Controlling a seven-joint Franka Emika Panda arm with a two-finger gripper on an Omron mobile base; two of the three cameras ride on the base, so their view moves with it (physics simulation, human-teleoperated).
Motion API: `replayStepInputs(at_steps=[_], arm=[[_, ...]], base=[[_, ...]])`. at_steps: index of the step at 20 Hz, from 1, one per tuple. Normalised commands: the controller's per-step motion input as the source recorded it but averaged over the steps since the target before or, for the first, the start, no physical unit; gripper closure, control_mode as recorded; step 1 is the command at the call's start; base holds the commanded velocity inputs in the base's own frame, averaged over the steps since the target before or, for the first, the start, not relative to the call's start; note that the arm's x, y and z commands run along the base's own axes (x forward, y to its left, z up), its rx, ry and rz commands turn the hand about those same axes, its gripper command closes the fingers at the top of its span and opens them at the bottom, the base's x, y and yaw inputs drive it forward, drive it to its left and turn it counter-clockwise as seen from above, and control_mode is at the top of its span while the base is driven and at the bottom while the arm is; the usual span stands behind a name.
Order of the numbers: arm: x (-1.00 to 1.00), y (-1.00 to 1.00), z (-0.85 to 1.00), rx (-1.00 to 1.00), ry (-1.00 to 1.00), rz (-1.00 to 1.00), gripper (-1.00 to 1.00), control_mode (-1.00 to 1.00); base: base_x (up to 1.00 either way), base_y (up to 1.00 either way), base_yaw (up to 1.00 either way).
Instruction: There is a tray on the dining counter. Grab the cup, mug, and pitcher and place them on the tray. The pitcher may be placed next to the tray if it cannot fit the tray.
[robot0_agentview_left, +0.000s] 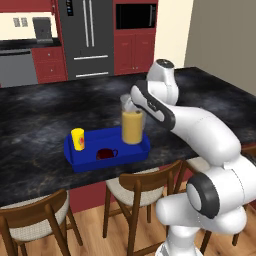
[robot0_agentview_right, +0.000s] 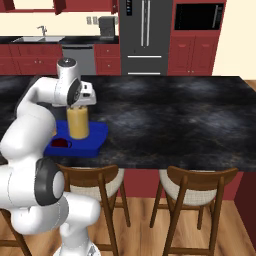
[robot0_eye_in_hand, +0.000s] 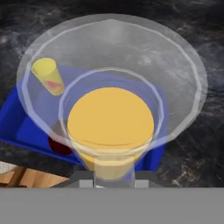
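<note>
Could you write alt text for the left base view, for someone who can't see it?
A white robot arm's gripper holds a pitcher of orange liquid at the right end of a blue tray on a black counter; a yellow cup and dark red mug sit inside.

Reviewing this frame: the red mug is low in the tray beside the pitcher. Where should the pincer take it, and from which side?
Grip the mug by its rim wall, descending from straight above: it stands upright and low in the tray, handle toward the pitcher.
</note>
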Motion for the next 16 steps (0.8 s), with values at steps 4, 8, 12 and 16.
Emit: replayStepInputs(at_steps=[4,8,12,16], arm=[[0.16,-0.18,-0.30,0.00,0.00,0.00,1.00,-1.00],[0.10,-0.07,-0.27,0.00,0.00,0.00,1.00,-1.00],[0.07,0.00,-0.24,0.00,0.00,0.00,1.00,-1.00],[0.16,0.00,-0.12,0.00,0.00,0.00,1.00,-1.00]], base=[[0.00,0.00,0.00],[0.00,0.00,0.00],[0.00,0.00,0.00],[0.00,0.00,0.00]])
